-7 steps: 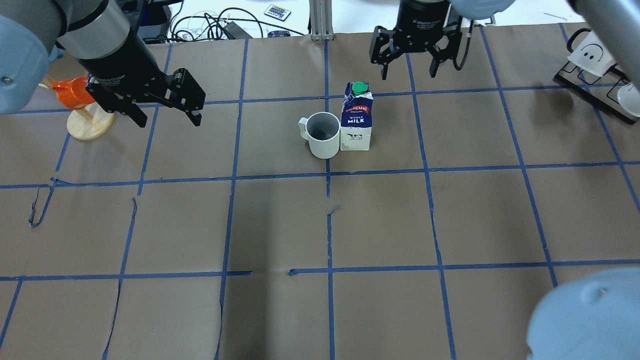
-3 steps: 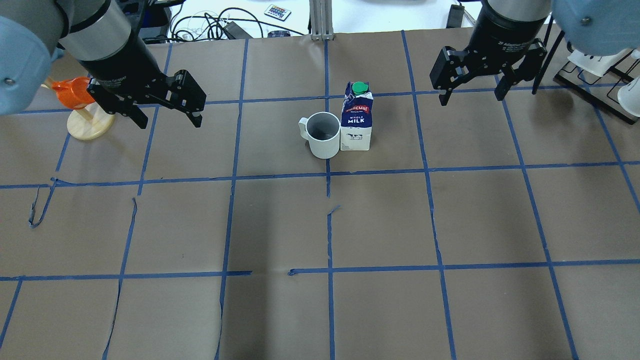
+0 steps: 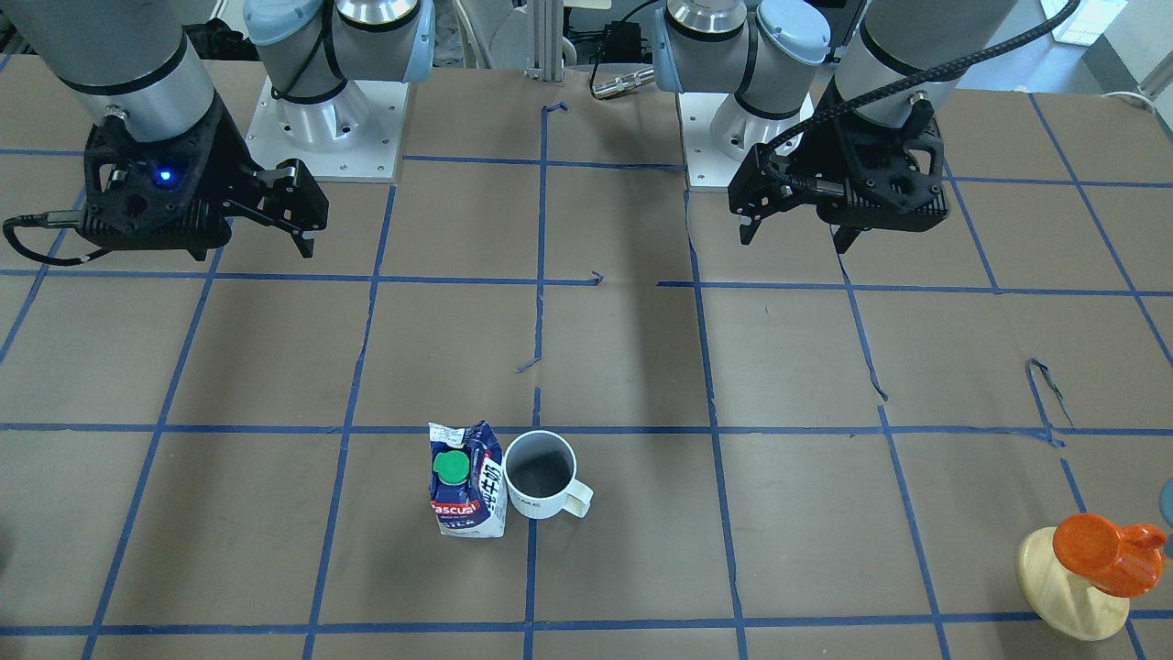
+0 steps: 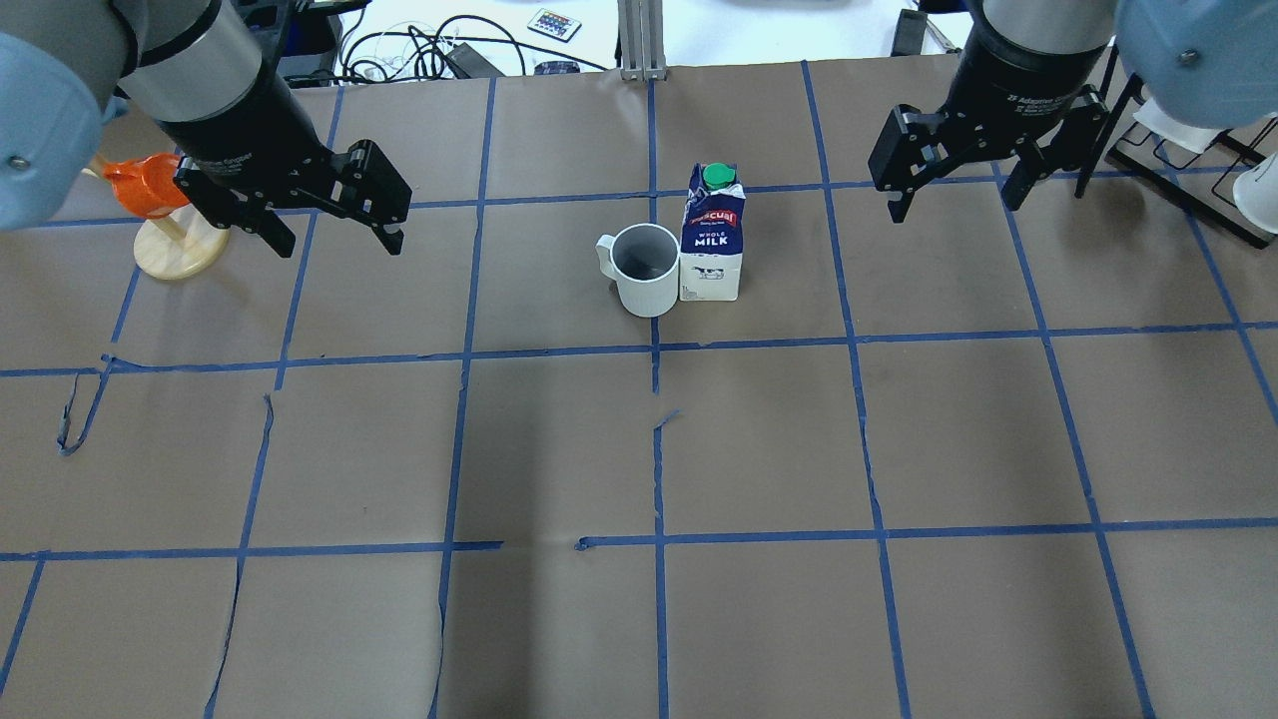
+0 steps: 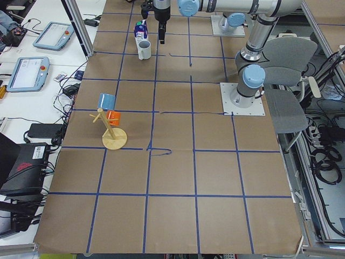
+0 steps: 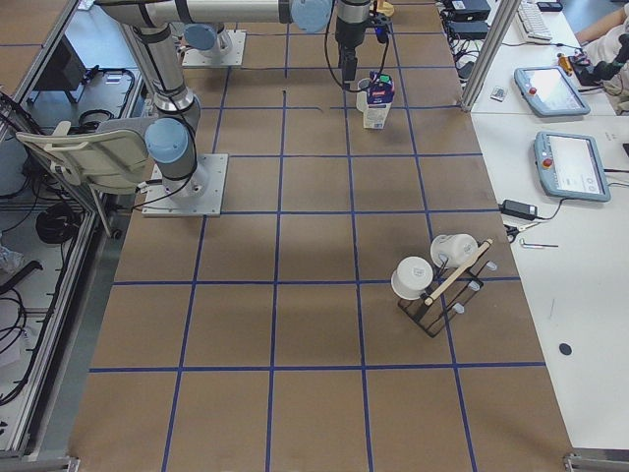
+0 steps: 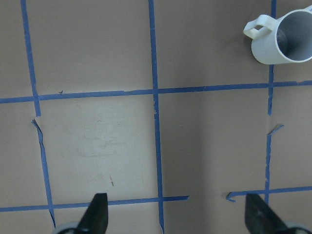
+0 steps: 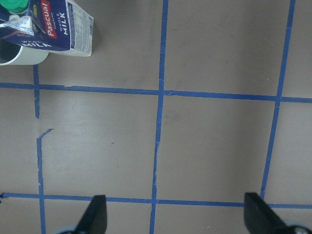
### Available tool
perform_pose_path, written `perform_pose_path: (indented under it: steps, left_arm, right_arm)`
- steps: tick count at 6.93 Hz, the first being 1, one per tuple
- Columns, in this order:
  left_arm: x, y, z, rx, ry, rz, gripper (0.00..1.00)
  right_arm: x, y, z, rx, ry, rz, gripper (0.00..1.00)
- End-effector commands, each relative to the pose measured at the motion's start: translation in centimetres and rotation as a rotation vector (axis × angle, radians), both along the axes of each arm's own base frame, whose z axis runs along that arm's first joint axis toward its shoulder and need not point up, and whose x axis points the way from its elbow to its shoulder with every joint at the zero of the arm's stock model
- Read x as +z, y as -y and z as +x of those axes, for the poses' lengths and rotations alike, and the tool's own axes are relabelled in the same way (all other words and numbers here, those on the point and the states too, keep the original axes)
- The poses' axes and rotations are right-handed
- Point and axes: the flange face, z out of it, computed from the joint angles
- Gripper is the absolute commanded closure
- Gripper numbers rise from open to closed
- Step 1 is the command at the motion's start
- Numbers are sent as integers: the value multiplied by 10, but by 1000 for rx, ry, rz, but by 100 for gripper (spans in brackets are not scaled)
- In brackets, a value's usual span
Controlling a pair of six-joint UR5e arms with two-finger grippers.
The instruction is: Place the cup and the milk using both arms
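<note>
The white cup (image 4: 644, 270) stands upright at the table's middle, its handle toward my left, touching the milk carton (image 4: 713, 238) on its right. Both show in the front view, cup (image 3: 541, 475) and milk (image 3: 465, 480). My left gripper (image 4: 334, 240) is open and empty, raised well left of the cup. My right gripper (image 4: 957, 195) is open and empty, raised well right of the milk. The left wrist view shows the cup (image 7: 282, 37) at its top right; the right wrist view shows the milk (image 8: 51, 29) at its top left.
A wooden stand with an orange cup (image 4: 150, 186) is at the far left, right behind my left gripper. A black rack with white mugs (image 4: 1193, 140) is at the far right. Blue tape lines grid the brown table cover (image 4: 659, 449).
My right gripper has swung from behind the milk to the far right and slowed there. My left gripper has barely moved. Cup and milk have not moved.
</note>
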Motion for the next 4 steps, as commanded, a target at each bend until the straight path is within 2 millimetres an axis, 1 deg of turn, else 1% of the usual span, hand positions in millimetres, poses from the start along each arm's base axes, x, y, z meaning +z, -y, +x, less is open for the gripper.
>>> perform_pose_path:
  steps: [1, 4]
  left_arm:
    - [-2, 0, 1, -1, 2, 2, 0]
    - [-3, 1, 1, -7, 3, -3, 0]
  right_arm:
    - [1, -1, 0, 0, -1, -2, 0]
    - [5, -3, 1, 0, 2, -11, 0]
